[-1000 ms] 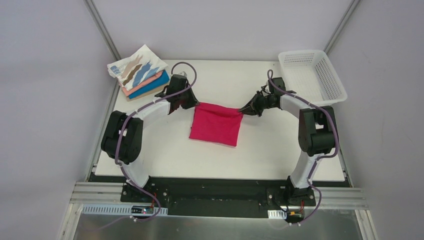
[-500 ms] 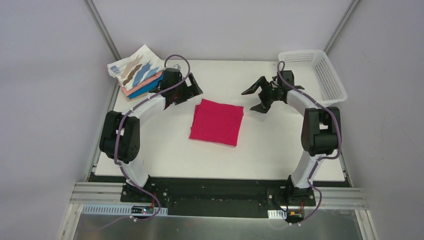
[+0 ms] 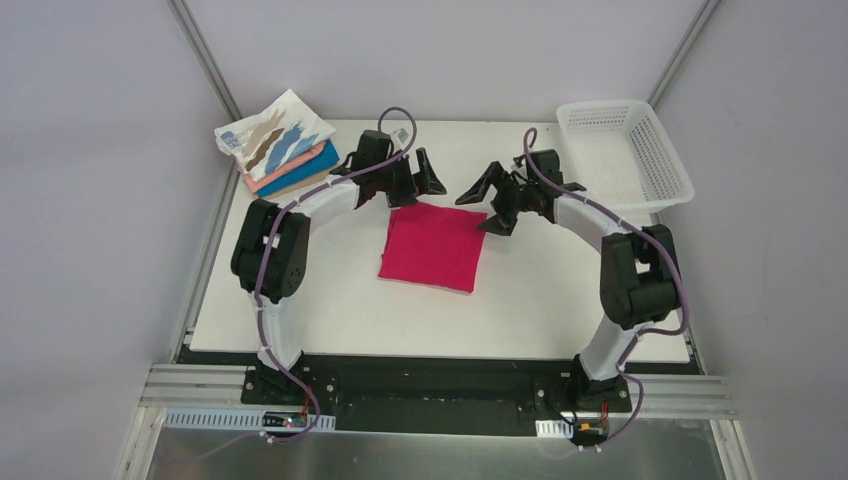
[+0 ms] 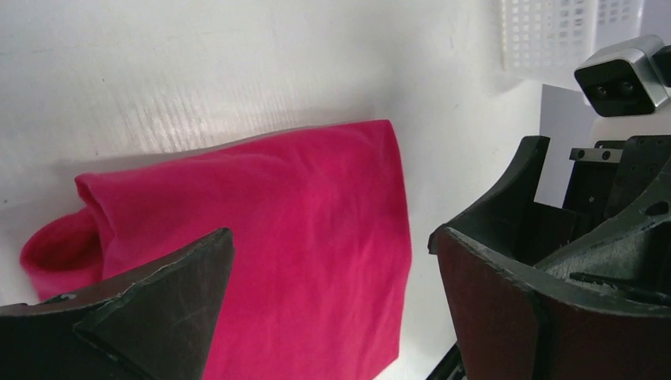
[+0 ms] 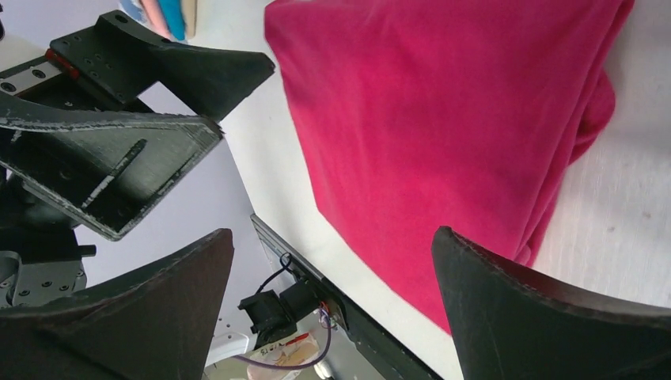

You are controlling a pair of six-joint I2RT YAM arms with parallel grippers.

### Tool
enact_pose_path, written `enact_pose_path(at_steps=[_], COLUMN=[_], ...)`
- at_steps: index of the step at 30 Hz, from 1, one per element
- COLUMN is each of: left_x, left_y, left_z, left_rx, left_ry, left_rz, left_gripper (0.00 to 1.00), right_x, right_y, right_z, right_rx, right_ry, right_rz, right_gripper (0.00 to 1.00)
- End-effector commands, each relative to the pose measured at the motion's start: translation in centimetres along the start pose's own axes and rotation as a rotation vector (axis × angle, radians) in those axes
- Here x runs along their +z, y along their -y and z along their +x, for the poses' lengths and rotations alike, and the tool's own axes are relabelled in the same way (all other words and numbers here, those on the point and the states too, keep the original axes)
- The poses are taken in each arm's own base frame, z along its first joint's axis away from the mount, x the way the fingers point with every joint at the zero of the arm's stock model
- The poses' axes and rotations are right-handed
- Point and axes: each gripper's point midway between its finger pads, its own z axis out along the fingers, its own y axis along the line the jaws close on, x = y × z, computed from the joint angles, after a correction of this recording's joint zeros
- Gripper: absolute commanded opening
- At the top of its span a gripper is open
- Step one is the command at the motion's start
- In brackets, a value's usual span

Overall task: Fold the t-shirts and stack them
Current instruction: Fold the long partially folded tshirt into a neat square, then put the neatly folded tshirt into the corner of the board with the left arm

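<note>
A crimson-pink t-shirt (image 3: 432,246) lies folded into a flat rectangle in the middle of the table, with a rolled fold at one corner (image 4: 55,249). My left gripper (image 3: 425,183) hovers open just beyond its far left corner, nothing between the fingers. My right gripper (image 3: 483,207) hangs open over the far right corner, also empty. Both wrist views look down on the pink t-shirt (image 4: 277,229) (image 5: 443,119) between wide jaws (image 4: 331,237) (image 5: 334,232). A stack of folded t-shirts (image 3: 278,148), white streaked one on top, sits at the back left.
A white mesh basket (image 3: 625,150) stands at the back right corner of the table (image 3: 560,300). The two grippers face each other closely above the shirt's far edge; the left gripper (image 5: 134,119) fills the upper left of the right wrist view.
Both grippers were shut on the pink shirt's far corners; they opened and let go, drew back, then swung inward toward each other. The shirt now lies flat and folded.
</note>
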Motion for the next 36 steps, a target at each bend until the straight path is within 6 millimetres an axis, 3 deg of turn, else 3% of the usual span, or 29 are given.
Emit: enact_pose_path(at_steps=[1,5,10,13,16,20,22,24,26,31,34,36], left_x=[2.2,4.2,4.4,4.0,3.1,0.2,-2.0,-3.8,-5.2,-6.9,-6.4,-5.6], left_y=[-0.4,-3.7,-8.3,-8.3,-6.2,-2.6,-0.9,-0.3,-1.0,-6.6,-8.5,-9.6], left_z=[0.3,1.9,3.9,3.3,1.3,-0.9,-1.2,-1.0,-0.2,2.7,3.8,4.4], left_rx=[-0.006,-0.043,-0.084,-0.085,-0.045,0.015,0.05,0.071,0.087,0.101,0.111,0.113], left_ry=[-0.046,-0.094,-0.125,-0.109,-0.068,-0.001,0.046,0.09,0.11,0.06,0.015,-0.019], left_rz=[0.026,-0.052,-0.197,-0.2,-0.161,-0.101,-0.06,-0.044,-0.079,-0.316,-0.376,-0.397], left_gripper=[0.99,0.99,0.99,0.99,0.99,0.99,0.99,0.99,0.99,0.99,0.99,0.99], right_x=[2.7,4.9,6.4,6.5,5.4,2.0,-0.4,-2.7,-5.3,-11.7,-14.2,-14.8], right_y=[-0.1,2.7,6.7,7.6,5.9,2.0,1.1,2.7,4.6,9.1,11.5,11.7], right_z=[-1.4,-2.3,-2.6,-2.6,-3.1,-4.0,-4.2,-4.1,-4.3,-3.8,-3.4,-2.7], right_rx=[-0.011,0.025,0.026,0.018,-0.023,-0.117,-0.155,-0.161,-0.148,-0.037,0.016,0.021], right_ry=[-0.007,-0.006,-0.003,-0.018,0.005,0.093,0.168,0.26,0.369,0.554,0.625,0.633], right_rz=[-0.016,0.063,0.184,0.235,0.217,0.171,0.186,0.257,0.331,0.436,0.488,0.463], right_gripper=[1.0,1.0,1.0,1.0,1.0,0.99,1.0,1.0,1.0,1.0,1.0,1.0])
